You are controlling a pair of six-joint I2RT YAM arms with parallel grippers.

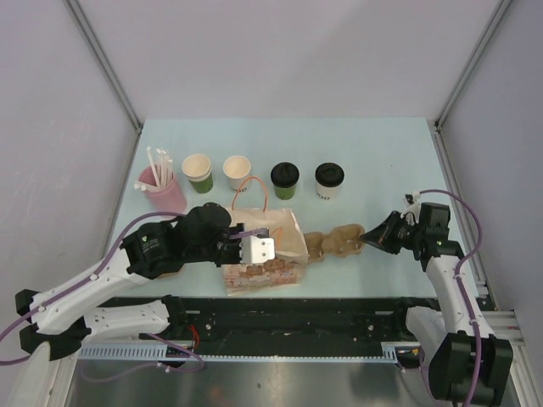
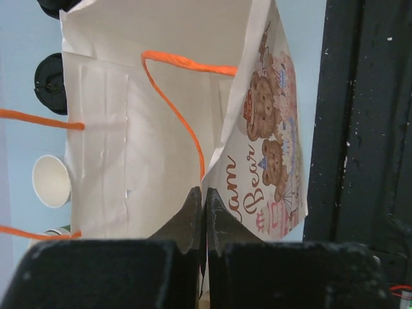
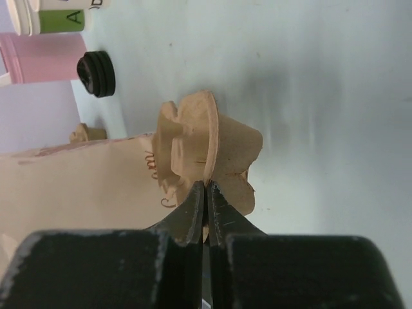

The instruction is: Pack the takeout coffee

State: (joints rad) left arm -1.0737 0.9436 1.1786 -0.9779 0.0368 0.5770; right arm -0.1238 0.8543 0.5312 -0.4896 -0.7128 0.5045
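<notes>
Near edge, centre: paper bag (image 1: 284, 246) with the left gripper (image 2: 205, 201) pinched shut on its rim. At the bag's 3 o'clock, just beside it, lies a brown cardboard piece (image 1: 335, 241); the right gripper (image 3: 206, 193) is clamped on its edge. Farther back, at 12–1 o'clock, green lidded cup (image 1: 285, 181) and white lidded cup (image 1: 329, 181) stand upright on the table (image 1: 382, 153). Two open cups (image 1: 197, 167) and a pink straw cup (image 1: 161, 191) stand at 10–11 o'clock.
</notes>
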